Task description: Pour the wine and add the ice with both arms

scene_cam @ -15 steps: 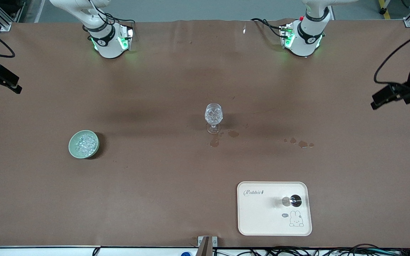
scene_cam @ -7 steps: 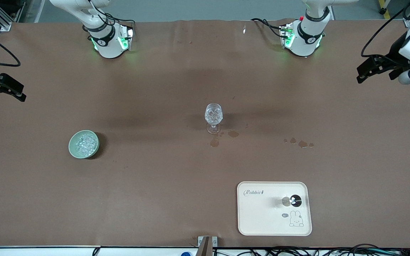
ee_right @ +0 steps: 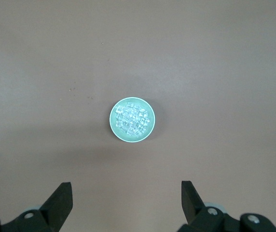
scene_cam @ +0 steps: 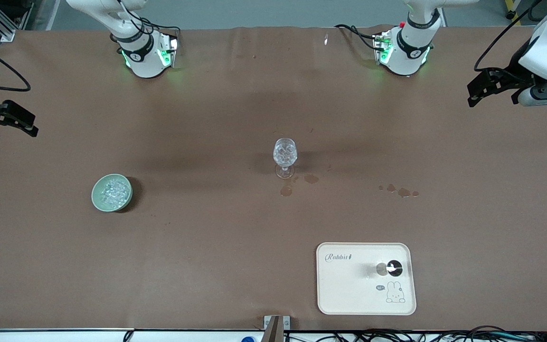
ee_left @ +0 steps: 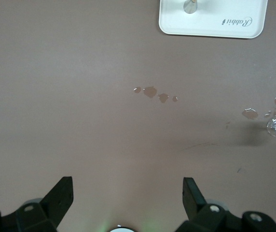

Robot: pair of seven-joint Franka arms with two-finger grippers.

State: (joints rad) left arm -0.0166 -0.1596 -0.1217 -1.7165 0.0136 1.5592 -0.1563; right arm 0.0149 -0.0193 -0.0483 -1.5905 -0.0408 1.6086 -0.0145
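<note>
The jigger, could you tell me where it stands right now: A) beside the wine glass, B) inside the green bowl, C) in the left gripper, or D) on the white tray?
D: the silvery jigger stands upright on the white tray, nearer the front camera than the wine glass, and neither gripper holds it.

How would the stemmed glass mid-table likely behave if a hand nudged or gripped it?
The stemmed glass probably tips easily: a wide bowl, apparently holding ice, sits on a thin stem over a small foot. Clear glass looks fragile and likely slippery. The wet stains beside its foot may let it slide.
</note>
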